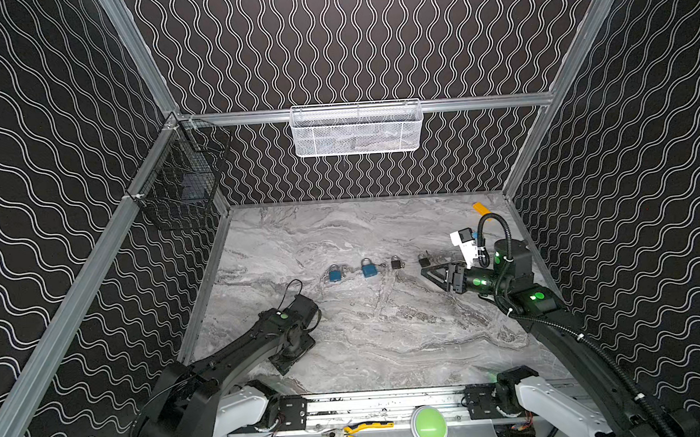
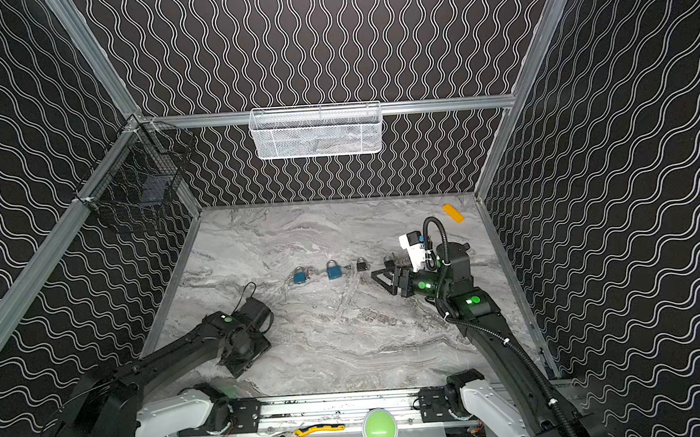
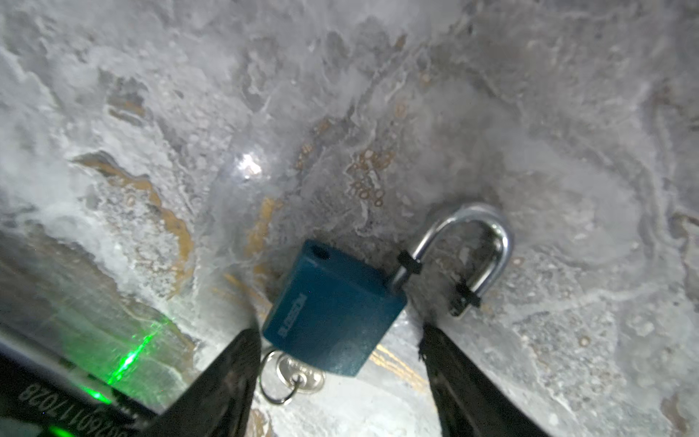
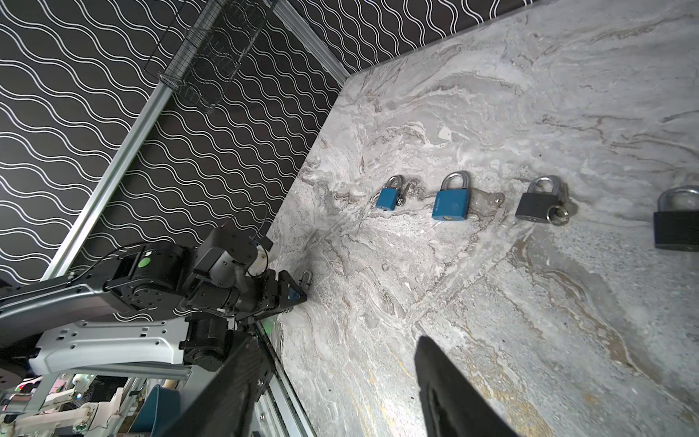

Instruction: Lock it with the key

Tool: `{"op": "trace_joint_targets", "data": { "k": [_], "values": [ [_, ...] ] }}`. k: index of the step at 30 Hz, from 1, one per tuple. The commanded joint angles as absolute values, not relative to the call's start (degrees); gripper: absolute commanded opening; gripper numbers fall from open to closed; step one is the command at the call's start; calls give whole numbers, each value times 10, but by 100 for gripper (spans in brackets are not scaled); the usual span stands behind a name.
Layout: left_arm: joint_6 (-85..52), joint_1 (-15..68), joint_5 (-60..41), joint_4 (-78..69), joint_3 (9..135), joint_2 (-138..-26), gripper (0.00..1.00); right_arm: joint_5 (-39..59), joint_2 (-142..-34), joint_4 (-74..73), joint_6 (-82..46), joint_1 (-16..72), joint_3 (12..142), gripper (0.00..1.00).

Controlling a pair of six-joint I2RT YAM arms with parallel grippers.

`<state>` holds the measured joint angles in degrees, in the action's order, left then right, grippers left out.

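A blue padlock (image 3: 333, 306) lies flat on the marble table (image 3: 378, 94), its steel shackle (image 3: 488, 242) sprung open with one leg out of the body. A silver key (image 3: 300, 372) on a ring sticks out of its base. My left gripper (image 3: 336, 333) is open and straddles the base of this padlock, with one fingertip close to a corner and the other apart. In both top views the left wrist (image 1: 294, 348) hides this padlock and the gripper. My right gripper (image 1: 426, 271) (image 4: 336, 338) hovers open and holds nothing, near a black padlock (image 1: 424, 260).
Two blue padlocks (image 1: 335, 273) (image 1: 369, 268) and another black padlock (image 1: 395, 262) lie in a row mid-table. A white mesh basket (image 1: 356, 129) hangs on the back wall and a black wire basket (image 1: 183, 175) on the left. An orange block (image 1: 481, 208) lies at the back right.
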<state>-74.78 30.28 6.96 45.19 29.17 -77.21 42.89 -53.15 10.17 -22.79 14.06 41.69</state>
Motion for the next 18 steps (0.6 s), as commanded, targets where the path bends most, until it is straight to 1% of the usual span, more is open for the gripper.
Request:
{"op": "trace_joint_targets", "data": {
  "k": [1, 6, 13, 18],
  "values": [
    [-732, 301, 56, 352, 266, -785, 73, 430, -533, 100, -216, 140, 417, 66],
    [-700, 310, 46, 300, 294, -826, 71, 426, -535, 102, -216, 141, 419, 66],
    [-692, 341, 32, 251, 341, -906, 71, 420, -541, 104, -216, 141, 421, 67],
    [-686, 358, 24, 236, 370, -922, 72, 416, -546, 105, -216, 140, 421, 67]
  ]
}}
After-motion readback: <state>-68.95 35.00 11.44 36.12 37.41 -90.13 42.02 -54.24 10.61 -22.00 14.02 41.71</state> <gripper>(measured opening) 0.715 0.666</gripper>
